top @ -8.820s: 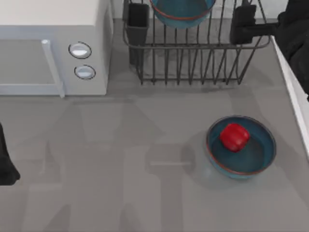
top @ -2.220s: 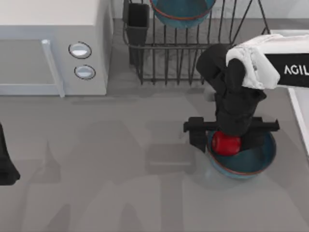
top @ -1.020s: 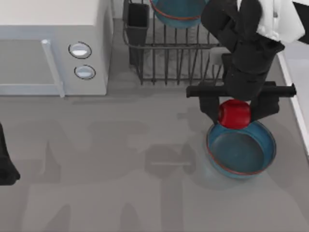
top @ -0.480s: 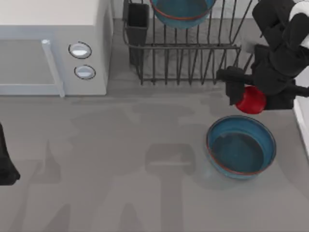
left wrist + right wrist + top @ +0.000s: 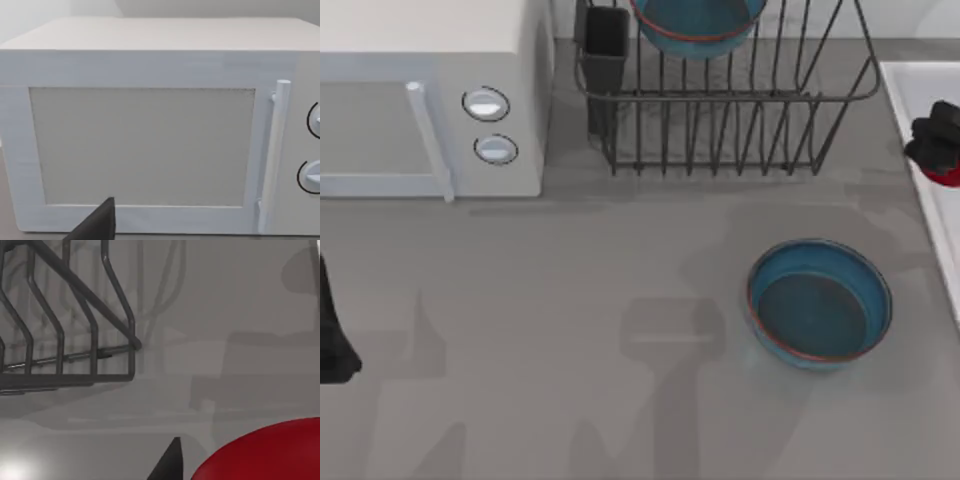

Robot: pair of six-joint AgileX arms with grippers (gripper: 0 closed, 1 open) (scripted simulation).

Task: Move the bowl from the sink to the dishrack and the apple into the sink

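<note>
Gripping the apple, right hand hangs over the sink.

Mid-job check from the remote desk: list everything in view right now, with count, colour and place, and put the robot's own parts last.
Round teal-blue glazed bowls with reddish-brown rims: two; one on the table right of centre, one standing in the rack at the top edge.
Black wire dishrack: one, top centre, with a dark utensil cup at its left corner.
White microwave with two round knobs: one, top left.
Pale white-grey sink: one, right edge.
Glossy red apple: one, over the sink, held.
Grey table: one.
Right gripper: black, over the sink, jaws shut on the apple.
Left gripper: black, parked at the left edge.
</note>
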